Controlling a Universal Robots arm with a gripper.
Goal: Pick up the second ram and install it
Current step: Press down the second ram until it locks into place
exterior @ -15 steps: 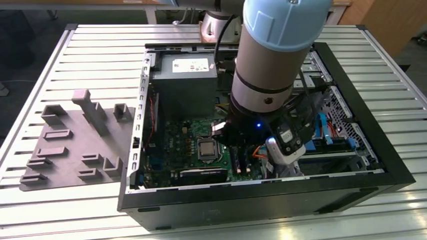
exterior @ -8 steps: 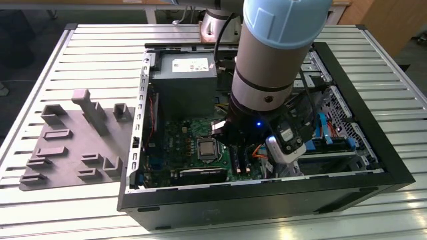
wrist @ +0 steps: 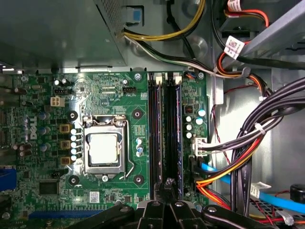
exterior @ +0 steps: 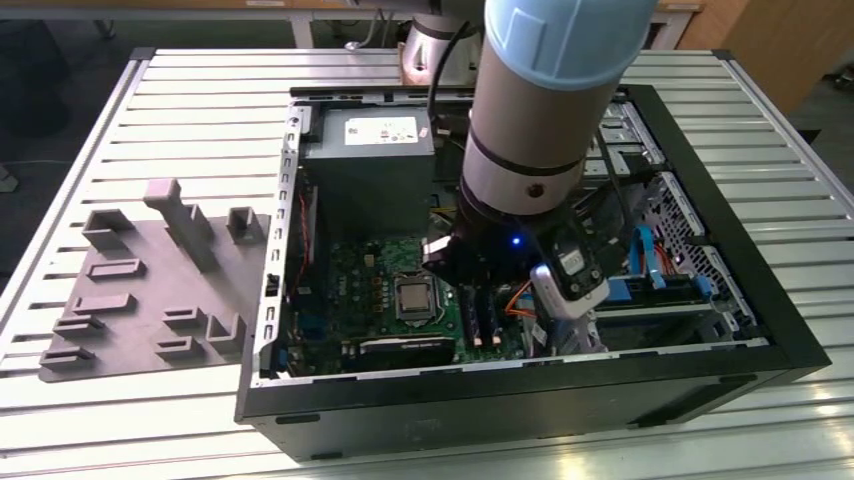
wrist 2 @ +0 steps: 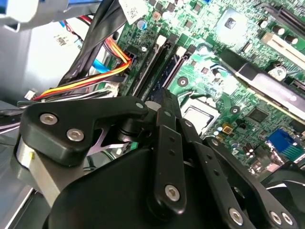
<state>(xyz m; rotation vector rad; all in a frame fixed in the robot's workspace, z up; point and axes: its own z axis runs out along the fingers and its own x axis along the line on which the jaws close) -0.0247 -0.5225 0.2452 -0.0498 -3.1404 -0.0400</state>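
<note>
End effector (wrist: 167, 191) fingers are seen drawn narrow together directly over the memory slots (wrist: 164, 129) of the green motherboard (wrist: 119, 100), inside the open computer case (exterior: 694, 390) on the bench (exterior: 160, 110). The second ram (wrist: 178, 129) appears to stand in the slot nearest the cable bundle (wrist: 248, 143), with the fingertips at its end; whether it is gripped or only pressed cannot be told. Seating is judged best done with a straight, even downward push, clear of the cables.
</note>
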